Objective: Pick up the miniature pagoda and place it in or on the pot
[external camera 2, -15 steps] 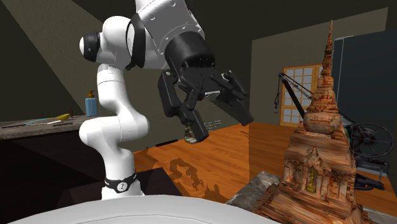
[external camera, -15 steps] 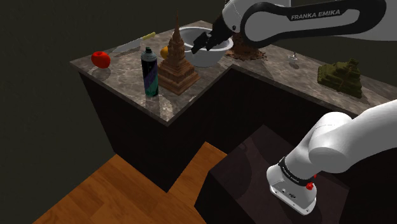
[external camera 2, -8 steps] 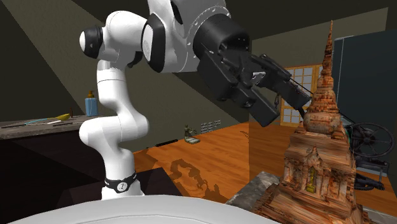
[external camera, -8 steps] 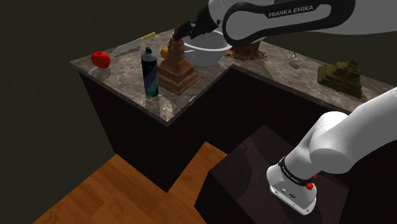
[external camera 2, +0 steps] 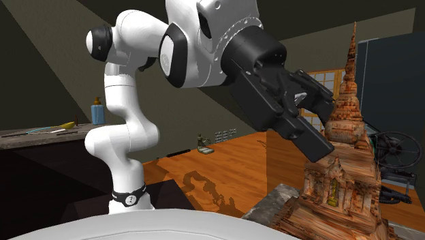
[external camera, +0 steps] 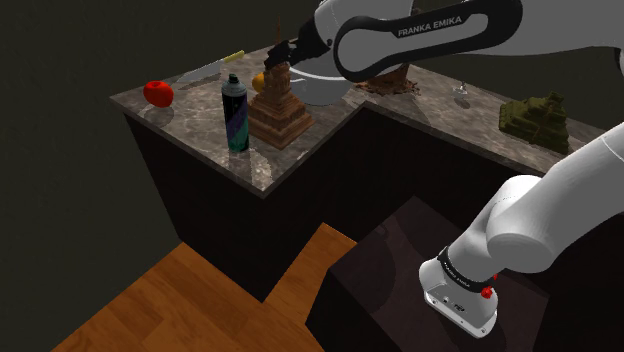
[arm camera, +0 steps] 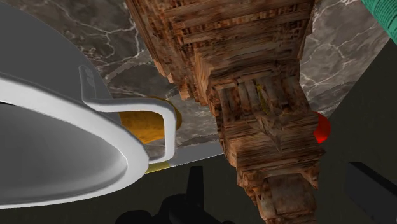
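The gripper [external camera: 283, 53] now sits at the thin upper spire of the miniature pagoda [external camera: 278, 98]. One second ago it was hanging over the white pot [external camera: 322, 92], and half a second ago it had only just reached the tip of the spire. In the second exterior view the hand has moved toward that view's right and lower. The gripper [external camera 2: 325, 126] now overlaps the tower, where before there was free space between them.

The fingers [arm camera: 370, 186] stand well apart in the wrist view. The spire of the pagoda [arm camera: 254, 83] passes between them with a gap on each side, so the gripper [arm camera: 280, 194] is wide open and grips nothing.

The pagoda has not changed its place. It stands upright on the marble counter [external camera: 195, 112] near the counter's corner, between the dark spray can [external camera: 235, 115] and the pot. The pot [arm camera: 63, 159] is just beside the pagoda's base, with its handle [arm camera: 149, 114] turned toward it. A small orange object [arm camera: 143, 126] lies behind the handle.

A red fruit [external camera: 158, 93] and a knife [external camera: 210, 68] lie further along the counter toward the shoulder view's left, as before. A green model building [external camera: 535, 115] remains far off at that view's right.
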You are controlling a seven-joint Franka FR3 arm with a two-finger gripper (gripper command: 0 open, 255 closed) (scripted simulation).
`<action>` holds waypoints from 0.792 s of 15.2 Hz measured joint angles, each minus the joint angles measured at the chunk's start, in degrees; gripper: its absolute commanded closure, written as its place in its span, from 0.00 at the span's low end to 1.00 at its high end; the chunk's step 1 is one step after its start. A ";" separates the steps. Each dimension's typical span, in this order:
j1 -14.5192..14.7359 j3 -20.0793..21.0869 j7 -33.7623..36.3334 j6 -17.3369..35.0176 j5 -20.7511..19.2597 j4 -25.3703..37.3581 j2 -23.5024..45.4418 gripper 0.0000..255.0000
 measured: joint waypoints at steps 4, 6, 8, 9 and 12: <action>-0.01 0.01 0.01 0.09 -0.03 0.14 0.21 0.00; -0.01 0.01 0.01 0.09 -0.03 0.14 0.21 1.00; -0.01 0.01 0.02 0.09 -0.02 0.14 0.20 1.00; -0.01 0.01 0.02 0.09 -0.03 0.14 0.19 1.00; -0.01 0.02 0.02 0.08 -0.03 0.14 0.20 1.00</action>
